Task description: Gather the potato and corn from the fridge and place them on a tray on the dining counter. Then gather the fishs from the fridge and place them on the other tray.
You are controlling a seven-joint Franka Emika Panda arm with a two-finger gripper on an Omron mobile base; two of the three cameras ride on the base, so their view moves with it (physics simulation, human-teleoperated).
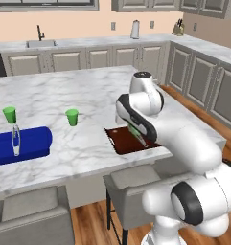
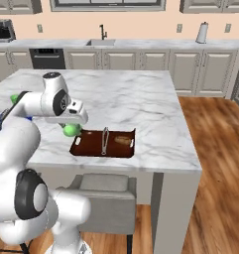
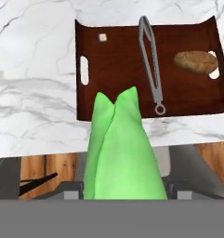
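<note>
Green corn held above the near end of the brown tray.

From the left base view, the corn (image 1: 136, 132) shows as a green sliver under the wrist, over the tray (image 1: 124, 142) at the near edge of the dining counter (image 1: 78, 91); the other tray (image 1: 28, 142) lies well apart to the left, near two green cups (image 1: 72, 116). From the right base view, the gripper (image 2: 70, 130) hangs at the tray's left end and the potato (image 2: 123, 141) lies in its right half, beyond the metal tongs (image 2: 105, 140). In the hand view, the fingers pinch the corn (image 3: 119, 148) from both sides, its tip over the tray's near rim (image 3: 132, 114), potato (image 3: 195, 62) at the far right.
</note>
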